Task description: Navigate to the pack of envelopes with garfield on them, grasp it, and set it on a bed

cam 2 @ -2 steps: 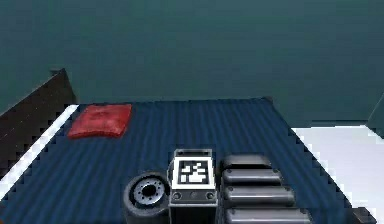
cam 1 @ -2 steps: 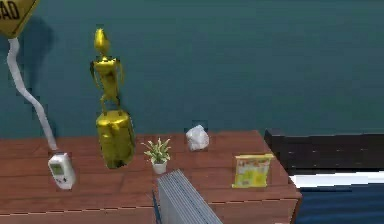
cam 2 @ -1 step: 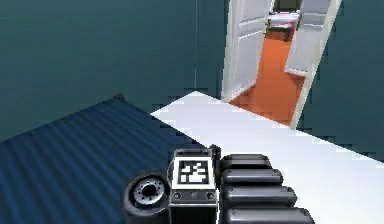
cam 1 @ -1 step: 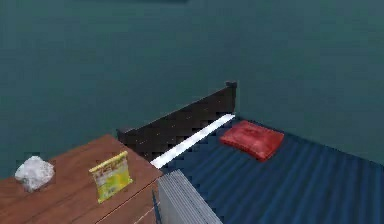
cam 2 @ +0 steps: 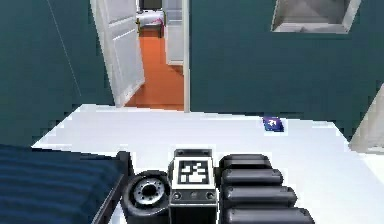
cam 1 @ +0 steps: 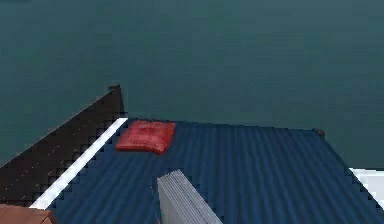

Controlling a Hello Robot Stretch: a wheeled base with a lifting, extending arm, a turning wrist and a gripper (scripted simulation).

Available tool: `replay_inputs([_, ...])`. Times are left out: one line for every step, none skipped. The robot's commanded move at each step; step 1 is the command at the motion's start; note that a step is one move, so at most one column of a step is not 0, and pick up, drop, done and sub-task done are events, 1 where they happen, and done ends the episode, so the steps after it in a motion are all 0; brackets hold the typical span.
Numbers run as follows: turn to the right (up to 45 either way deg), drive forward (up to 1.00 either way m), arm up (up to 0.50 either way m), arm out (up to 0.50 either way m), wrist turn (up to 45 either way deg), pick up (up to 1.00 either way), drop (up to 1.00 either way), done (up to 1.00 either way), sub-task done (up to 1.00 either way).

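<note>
While the wide bed [cam 1: 270, 170] with its dark-blue striped cover lies ahead, a grey ribbed slab [cam 1: 185, 203], perhaps the pack of envelopes, juts up over it at the forward view's bottom edge. The dark round pincer [cam 2: 148, 192] sits just beside the bed's corner; whether it holds anything I cannot tell.
</note>
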Motion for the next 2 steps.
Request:
replay_inputs([-45.0,0.0,0.0,0.0,0.0,0.0,0.0,0.0,0.0])
replay_inputs([-45.0,0.0,0.0,0.0,0.0,0.0,0.0,0.0,0.0])
